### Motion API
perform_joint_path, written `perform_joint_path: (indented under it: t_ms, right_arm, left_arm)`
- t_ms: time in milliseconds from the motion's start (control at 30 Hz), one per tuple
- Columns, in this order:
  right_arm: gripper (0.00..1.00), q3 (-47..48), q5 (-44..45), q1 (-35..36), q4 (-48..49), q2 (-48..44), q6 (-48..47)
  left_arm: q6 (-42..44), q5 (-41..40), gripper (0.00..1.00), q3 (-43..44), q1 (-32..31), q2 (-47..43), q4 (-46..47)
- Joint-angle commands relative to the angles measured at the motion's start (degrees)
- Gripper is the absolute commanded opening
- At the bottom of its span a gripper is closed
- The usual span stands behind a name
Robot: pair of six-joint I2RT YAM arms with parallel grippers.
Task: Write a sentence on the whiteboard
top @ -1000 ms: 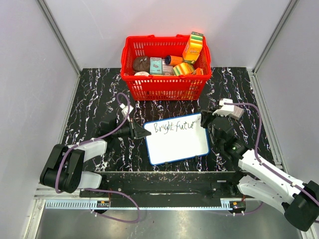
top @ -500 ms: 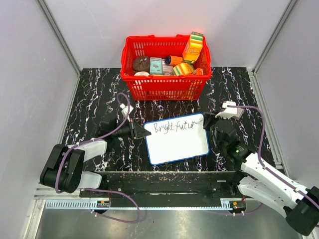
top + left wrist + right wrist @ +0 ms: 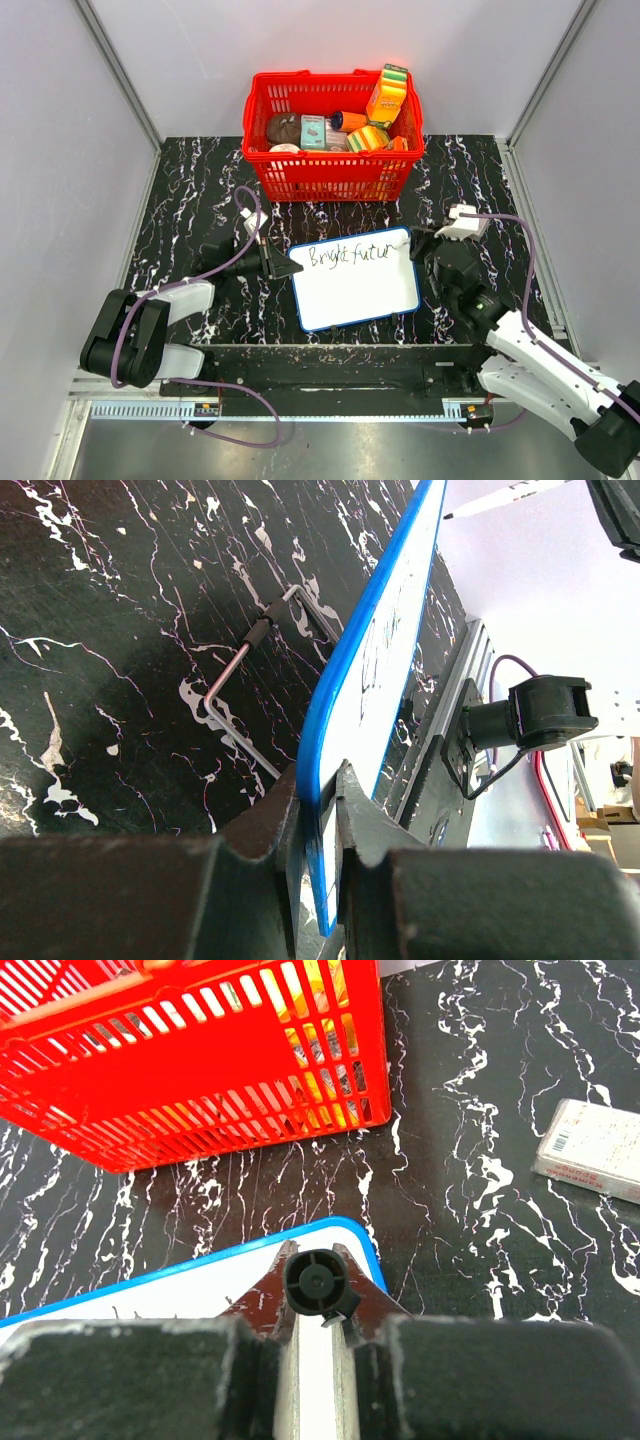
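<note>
Clamping side: our left gripper [image 3: 284,268] is closed on the left edge of the whiteboard [image 3: 355,292], with the blue rim pinched between its fingers [image 3: 262,825].
Whiteboard: it sits between our two grippers on the black marbled table [image 3: 190,190], near the red basket [image 3: 320,178].
Sentence [image 3: 349,255]: "Bright futur" in thin black strokes along the board's top.
Right gripper [image 3: 317,1295]: at the board's upper right corner, it is closed around a marker [image 3: 316,1282]. We cannot tell whether the tip touches.
</note>
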Motion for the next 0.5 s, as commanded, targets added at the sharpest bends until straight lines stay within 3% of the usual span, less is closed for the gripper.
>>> perform_joint_path:
  t_ms: [0, 467]
  right_arm:
    - [0.0, 1.87, -0.74, -0.4, 1.38, 1.86, 0.57]
    - [0.0, 0.9, 0.14, -0.4, 1.82, 3.45, 0.92]
  left_arm:
    - [6.64, -6.84, 0.0, 0.4, 0.3, 1.74, -2.2]
    - [6.56, -6.84, 0.0, 0.4, 0.3, 1.74, -2.2]
